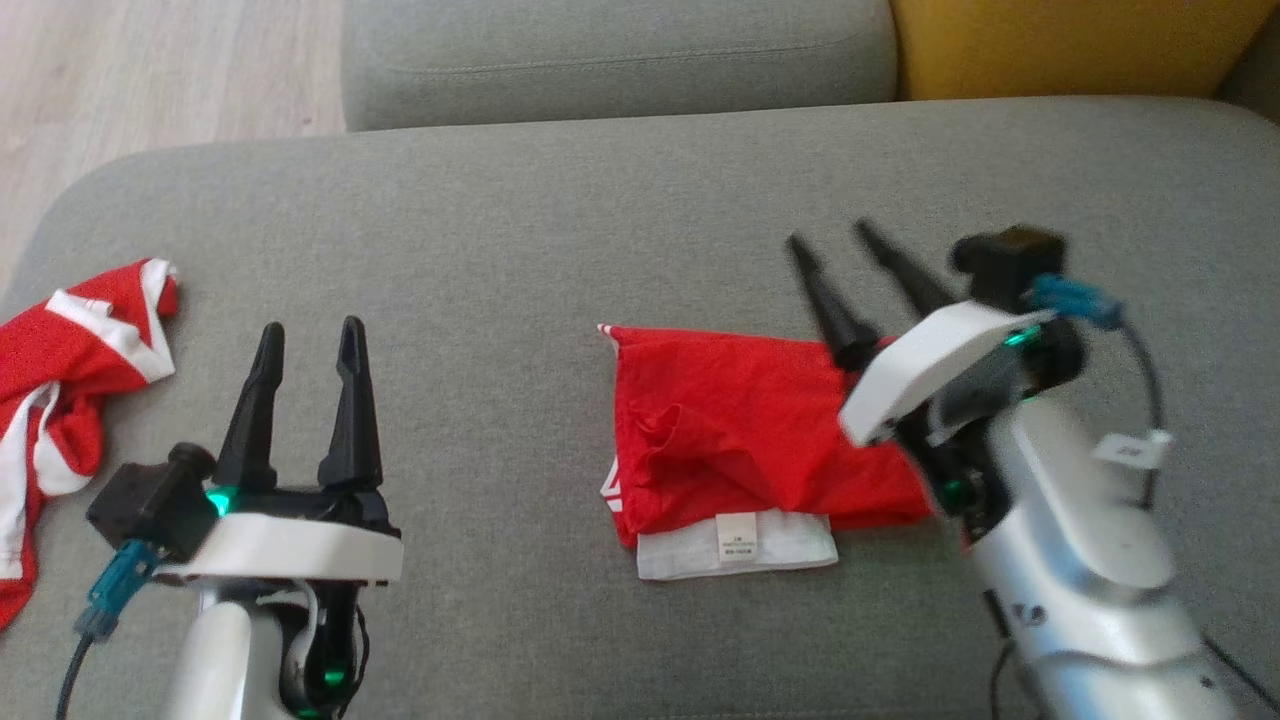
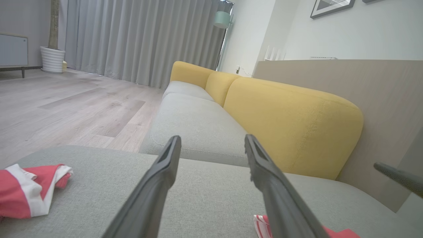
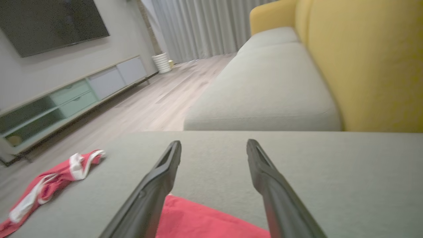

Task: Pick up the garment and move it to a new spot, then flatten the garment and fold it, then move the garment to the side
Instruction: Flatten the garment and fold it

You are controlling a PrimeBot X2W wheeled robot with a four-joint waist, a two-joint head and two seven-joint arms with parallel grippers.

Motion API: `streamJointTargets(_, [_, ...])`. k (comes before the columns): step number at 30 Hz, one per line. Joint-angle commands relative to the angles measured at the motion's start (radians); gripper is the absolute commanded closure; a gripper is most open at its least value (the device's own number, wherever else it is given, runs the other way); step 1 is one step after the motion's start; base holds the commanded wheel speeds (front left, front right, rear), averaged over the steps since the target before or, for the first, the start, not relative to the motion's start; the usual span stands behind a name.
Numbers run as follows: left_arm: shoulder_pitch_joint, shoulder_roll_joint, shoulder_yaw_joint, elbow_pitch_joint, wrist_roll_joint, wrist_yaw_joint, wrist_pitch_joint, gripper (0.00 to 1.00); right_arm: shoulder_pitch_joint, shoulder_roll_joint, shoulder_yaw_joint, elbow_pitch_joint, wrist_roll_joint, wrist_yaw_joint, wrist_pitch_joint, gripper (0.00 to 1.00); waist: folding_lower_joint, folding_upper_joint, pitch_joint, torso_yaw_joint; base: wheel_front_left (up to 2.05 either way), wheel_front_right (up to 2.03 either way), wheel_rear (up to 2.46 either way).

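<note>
Head view: the garment (image 1: 740, 440) is seen folded on the grey cushion (image 1: 500, 250), the right gripper (image 1: 830, 235) poised over its right edge, jaws apart, nothing held. Left wrist view: the left gripper (image 2: 212, 137) is spread wide, left of the garment (image 2: 261, 224). Right wrist view: the garment (image 3: 205, 221) lies beneath the parted jaws. For the sideways move, every layer should be pinched together.
</note>
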Motion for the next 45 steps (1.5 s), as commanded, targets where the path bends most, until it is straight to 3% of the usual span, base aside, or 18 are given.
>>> streamJointTargets(1, [-0.020, 0.007, 0.037, -0.039, -0.007, 0.005, -0.012, 0.00, -0.011, 0.009, -0.006, -0.059, -0.026, 0.007, 0.010, 0.00, 0.0000, 0.0000, -0.002, -0.006, 0.00, 0.00, 0.00])
streamJointTargets(7, [-0.021, 0.007, 0.038, -0.048, -0.008, 0.005, -0.012, 0.00, 0.108, -0.059, -0.120, -0.271, -0.202, 0.007, 0.048, 0.00, 0.0000, 0.0000, -0.005, -0.018, 0.00, 0.00, 0.00])
streamJointTargets(15, [0.007, 0.007, 0.033, -0.045, 0.010, 0.002, -0.012, 0.00, 0.305, -0.092, -0.229, -0.412, -0.300, 0.007, -0.096, 0.00, 0.0000, 0.0000, -0.014, -0.021, 0.00, 0.00, 0.00])
streamJointTargets(24, [0.090, 0.007, 0.026, -0.056, -0.009, 0.031, -0.012, 0.00, 0.455, -0.014, -0.307, -0.416, -0.394, 0.007, -0.248, 0.00, 0.0000, 0.0000, -0.028, -0.034, 0.00, 0.00, 0.00])
streamJointTargets(40, [0.062, 0.007, 0.009, -0.064, -0.008, 0.025, -0.012, 0.00, 0.427, 0.008, -0.292, -0.385, -0.409, 0.007, -0.241, 0.00, 0.0000, 0.0000, 0.017, -0.002, 0.00, 0.00, 0.00])
streamJointTargets(41, [0.059, 0.007, 0.009, -0.063, -0.009, 0.025, -0.012, 0.00, 0.418, 0.009, -0.278, -0.381, -0.401, 0.007, -0.235, 0.87, 0.0000, 0.0000, 0.025, 0.002, 0.00, 0.00, 0.00])
streamJointTargets(42, [0.056, 0.007, 0.010, -0.063, -0.010, 0.024, -0.012, 0.00, 0.406, 0.009, -0.256, -0.375, -0.394, 0.007, -0.229, 1.00, 0.0000, 0.0000, 0.033, 0.006, 0.00, 0.00, 0.00])
streamJointTargets(45, [0.044, 0.007, 0.012, -0.061, -0.015, 0.020, -0.012, 0.00, 0.360, 0.009, -0.166, -0.328, -0.359, 0.007, -0.213, 1.00, 0.0000, 0.0000, 0.061, 0.019, 0.00, 0.00, 0.00])
